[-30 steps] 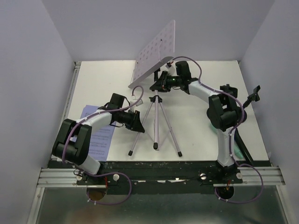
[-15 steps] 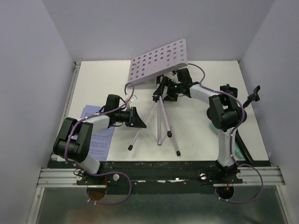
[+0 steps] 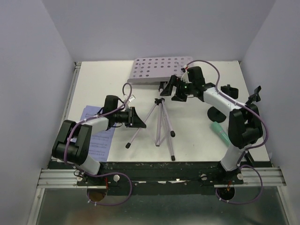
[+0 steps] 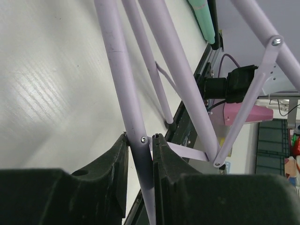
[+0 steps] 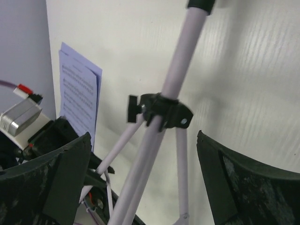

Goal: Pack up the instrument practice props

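Lilac tripod (image 4: 121,70) has one leg pinched by the left gripper (image 4: 139,138), so fold that leg inward gently while the splayed right gripper (image 5: 143,157) straddles the mast.

No word, number, brand or sign can be read in any view. The light blue printed sheet-music pages (image 3: 101,140), lying at about eight o'clock on the table (image 3: 197,136) in the top view, carry rows of staves. The notes and any heading on them are too small to make out. In the right wrist view, where the pages sit at about ten o'clock, only fine staff lines show, with no legible lettering.
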`<state>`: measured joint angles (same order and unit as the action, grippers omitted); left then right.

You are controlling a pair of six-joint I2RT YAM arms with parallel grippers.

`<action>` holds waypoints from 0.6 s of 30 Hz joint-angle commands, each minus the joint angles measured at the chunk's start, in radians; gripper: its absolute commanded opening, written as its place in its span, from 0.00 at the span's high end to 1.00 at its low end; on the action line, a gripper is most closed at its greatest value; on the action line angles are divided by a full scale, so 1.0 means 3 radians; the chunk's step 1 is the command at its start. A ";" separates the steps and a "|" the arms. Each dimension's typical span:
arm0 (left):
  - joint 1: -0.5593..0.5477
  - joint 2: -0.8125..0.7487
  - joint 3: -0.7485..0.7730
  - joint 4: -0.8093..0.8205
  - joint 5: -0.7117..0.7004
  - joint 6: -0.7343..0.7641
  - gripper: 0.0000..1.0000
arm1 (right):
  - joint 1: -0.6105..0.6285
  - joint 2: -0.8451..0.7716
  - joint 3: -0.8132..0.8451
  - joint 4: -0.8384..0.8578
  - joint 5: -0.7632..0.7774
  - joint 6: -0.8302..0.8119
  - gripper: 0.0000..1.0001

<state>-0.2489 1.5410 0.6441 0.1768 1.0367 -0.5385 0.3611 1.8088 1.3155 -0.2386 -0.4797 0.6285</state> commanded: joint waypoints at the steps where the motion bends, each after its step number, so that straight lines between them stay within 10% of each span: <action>1: 0.0083 -0.0207 0.0077 0.0602 -0.0244 0.0261 1.00 | 0.0034 -0.0220 -0.0146 -0.0339 -0.0195 -0.0183 0.01; 18: -0.0275 -0.0192 0.0164 0.0336 -0.0434 0.0491 0.96 | 0.0345 0.0137 0.0145 -0.0662 0.0295 -0.0413 0.00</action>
<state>-0.3027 1.4944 0.6388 0.1261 0.9340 -0.5152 0.4259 1.7649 1.2896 -0.3985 -0.4633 0.5301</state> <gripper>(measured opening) 0.304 0.995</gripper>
